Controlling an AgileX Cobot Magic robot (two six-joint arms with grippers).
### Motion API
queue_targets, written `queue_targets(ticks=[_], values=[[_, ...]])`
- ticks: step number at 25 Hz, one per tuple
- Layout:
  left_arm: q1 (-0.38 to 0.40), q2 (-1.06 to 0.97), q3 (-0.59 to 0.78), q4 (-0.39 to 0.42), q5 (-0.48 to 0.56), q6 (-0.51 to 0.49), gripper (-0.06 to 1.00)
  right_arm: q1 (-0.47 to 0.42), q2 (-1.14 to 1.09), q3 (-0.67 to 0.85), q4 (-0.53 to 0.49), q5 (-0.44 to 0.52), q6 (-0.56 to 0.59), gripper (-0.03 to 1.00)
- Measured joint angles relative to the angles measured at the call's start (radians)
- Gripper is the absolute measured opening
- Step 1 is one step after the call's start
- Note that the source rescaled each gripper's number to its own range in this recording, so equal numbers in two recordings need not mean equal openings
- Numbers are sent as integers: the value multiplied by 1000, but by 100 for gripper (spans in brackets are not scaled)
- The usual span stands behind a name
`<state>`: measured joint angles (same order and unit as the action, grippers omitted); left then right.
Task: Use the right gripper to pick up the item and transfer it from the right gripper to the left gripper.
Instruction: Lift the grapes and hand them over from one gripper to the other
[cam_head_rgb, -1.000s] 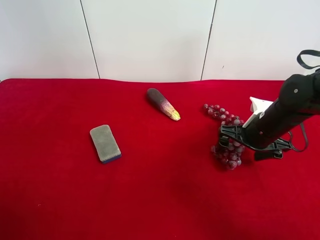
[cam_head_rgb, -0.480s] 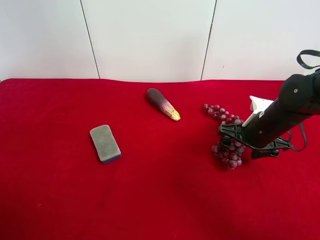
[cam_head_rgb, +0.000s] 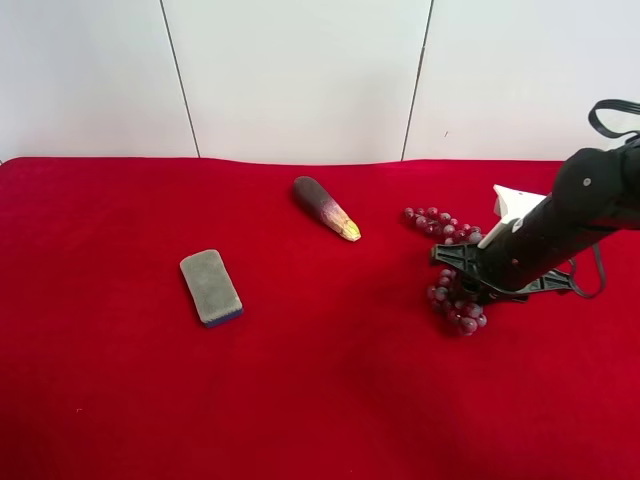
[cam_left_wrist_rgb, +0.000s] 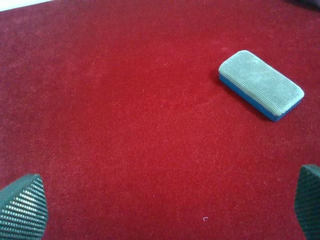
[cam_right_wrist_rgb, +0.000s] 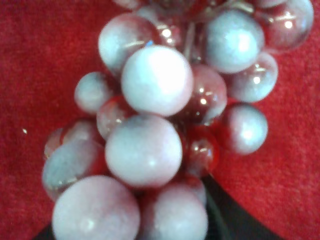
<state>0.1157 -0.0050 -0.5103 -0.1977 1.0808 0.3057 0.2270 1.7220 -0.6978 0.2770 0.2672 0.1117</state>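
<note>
The bunch of glossy red and whitish-pink artificial grapes (cam_head_rgb: 460, 310) is laid lengthwise, front-to-back, on the red cloth (cam_head_rgb: 300, 380), straddled midway by the right gripper (cam_head_rgb: 457, 274); whether it is clamped cannot be told. The left gripper (cam_left_wrist_rgb: 166, 204) is held with fingers wide apart.

On the desk (cam_head_rgb: 300, 400), seen from the high camera, the sponge (cam_head_rgb: 211, 287) lies left and the tapered piece (cam_head_rgb: 326, 208) farther back near the middle. The grapes (cam_head_rgb: 437, 222) lie right, with the right tool (cam_head_rgb: 452, 280) at their middle.
</note>
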Motion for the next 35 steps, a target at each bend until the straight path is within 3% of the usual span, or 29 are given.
queue_targets(ticks=[31, 35], values=[[0, 0, 0, 0, 0, 0, 100, 31, 0, 0, 60, -38, 4, 24], [0, 0, 0, 0, 0, 0, 100, 31, -5, 0, 64, -39, 2, 18]])
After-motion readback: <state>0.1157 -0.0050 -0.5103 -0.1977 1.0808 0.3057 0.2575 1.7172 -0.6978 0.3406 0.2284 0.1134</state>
